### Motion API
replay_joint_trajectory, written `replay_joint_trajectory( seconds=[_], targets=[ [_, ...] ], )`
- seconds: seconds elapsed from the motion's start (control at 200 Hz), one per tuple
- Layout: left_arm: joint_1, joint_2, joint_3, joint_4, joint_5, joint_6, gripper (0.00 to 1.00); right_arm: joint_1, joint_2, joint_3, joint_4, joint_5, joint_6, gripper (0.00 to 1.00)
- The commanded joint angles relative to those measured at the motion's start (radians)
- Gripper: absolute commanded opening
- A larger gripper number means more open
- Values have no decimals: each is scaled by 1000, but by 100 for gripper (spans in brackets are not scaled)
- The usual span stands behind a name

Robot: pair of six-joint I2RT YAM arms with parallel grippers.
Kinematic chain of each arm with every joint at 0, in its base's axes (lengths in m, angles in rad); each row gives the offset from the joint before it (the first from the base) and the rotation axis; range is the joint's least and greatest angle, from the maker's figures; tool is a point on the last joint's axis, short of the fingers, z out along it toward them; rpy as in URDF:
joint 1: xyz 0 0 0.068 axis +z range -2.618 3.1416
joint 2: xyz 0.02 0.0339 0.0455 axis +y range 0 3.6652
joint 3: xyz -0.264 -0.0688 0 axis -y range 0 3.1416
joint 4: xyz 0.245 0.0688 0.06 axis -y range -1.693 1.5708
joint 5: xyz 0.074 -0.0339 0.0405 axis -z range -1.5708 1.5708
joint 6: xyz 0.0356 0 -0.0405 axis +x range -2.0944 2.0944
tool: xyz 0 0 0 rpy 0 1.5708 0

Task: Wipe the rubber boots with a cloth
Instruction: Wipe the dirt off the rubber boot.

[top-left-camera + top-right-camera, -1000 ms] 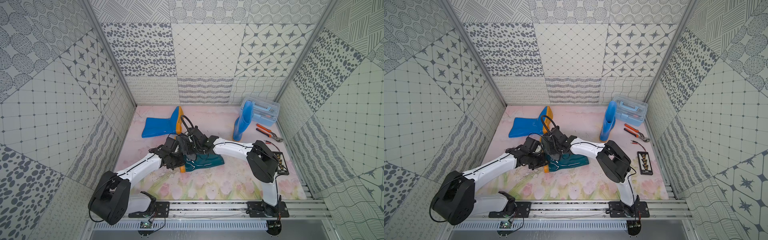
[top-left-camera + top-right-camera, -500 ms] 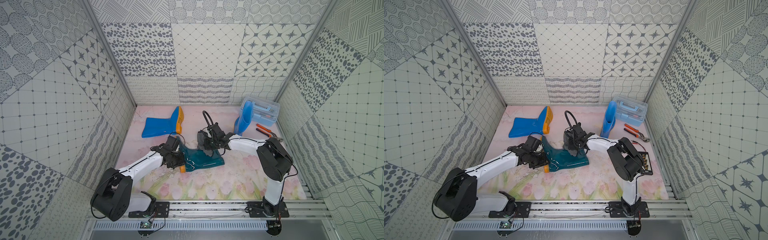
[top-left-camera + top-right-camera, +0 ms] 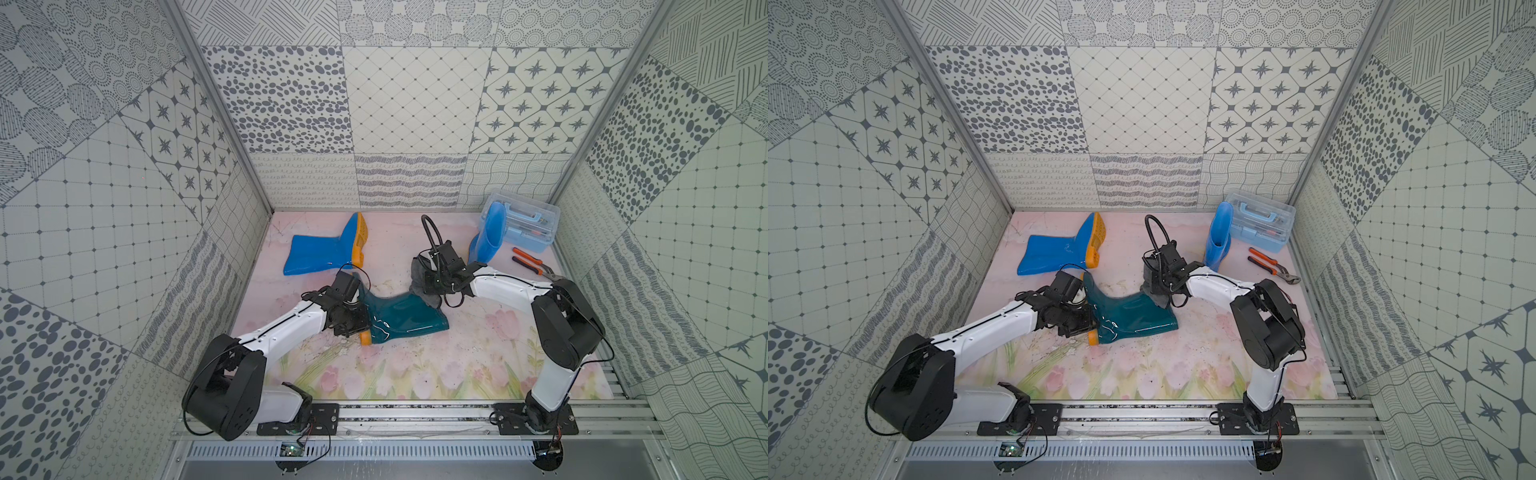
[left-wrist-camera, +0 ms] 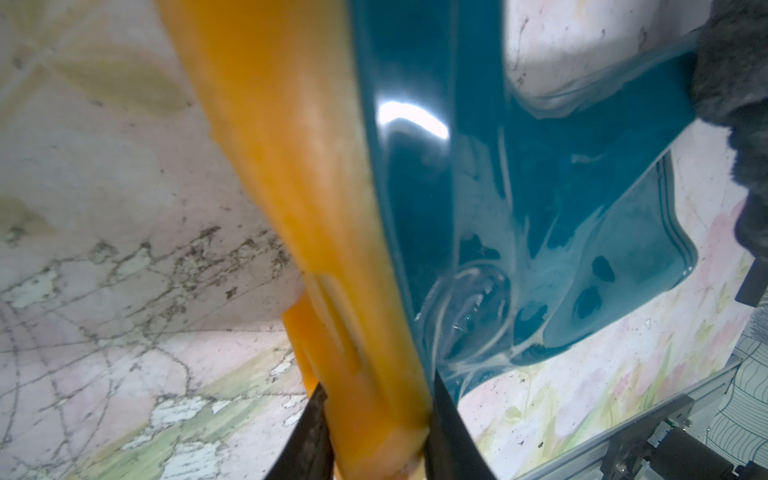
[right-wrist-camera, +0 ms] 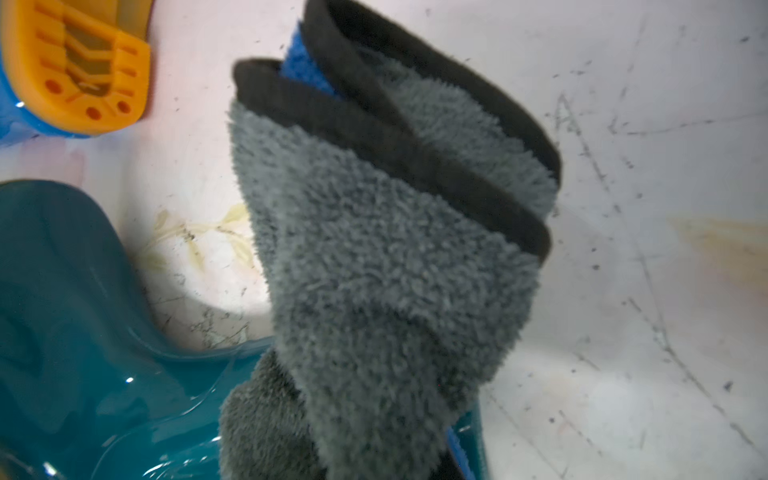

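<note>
The floral pink tabletop (image 3: 415,374) is scuffed and flecked with dark specks, thickest around the middle. There the teal boot (image 3: 399,318) lies on its side, glossy and wet-looking, its orange sole towards the left arm and its shaft pointing towards the right arm. Behind it, near the back left corner, the lying blue boot (image 3: 316,255) is also on its side, with its orange tread facing the centre. The upright blue boot (image 3: 488,237) stands at the back right, just beside a clear blue toolbox (image 3: 536,232) in the corner. The cloth (image 5: 374,270), grey fleece with black edging and a strip of blue reverse showing, hangs bunched and folded from the right arm and touches the far corner of the teal boot's shaft opening. Orange-handled pliers (image 3: 530,266) lie in front of the toolbox. The left gripper (image 4: 374,436) is clamped across the heel end of the teal boot's sole, one black finger on each side. The right gripper (image 3: 432,286) is closed on the cloth, its fingers buried in the fleece.
</note>
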Motion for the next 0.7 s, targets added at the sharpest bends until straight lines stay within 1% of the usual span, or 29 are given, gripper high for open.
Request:
replay_joint_trajectory(
  seconds=[0.0,0.165,0.24,0.305,0.455,0.575,0.69],
  targets=[
    [-23,56,-37,-69,5,70,0,120,-4,90,21,-15,30,0],
    [-23,71,-36,-66,10,64,0,196,135,232,80,-88,105,0],
    [-23,59,-36,-75,1,67,0,208,202,279,88,-112,118,0],
    [-23,43,-35,-94,-17,74,0,209,241,287,96,-137,131,0],
    [-25,25,-32,-119,-31,88,0,187,239,193,118,-140,139,0],
    [-23,36,-33,-106,-23,83,0,117,173,54,142,-121,137,0],
    [-23,56,-29,-99,-17,80,0,22,98,-52,130,-99,103,0]
  ],
)
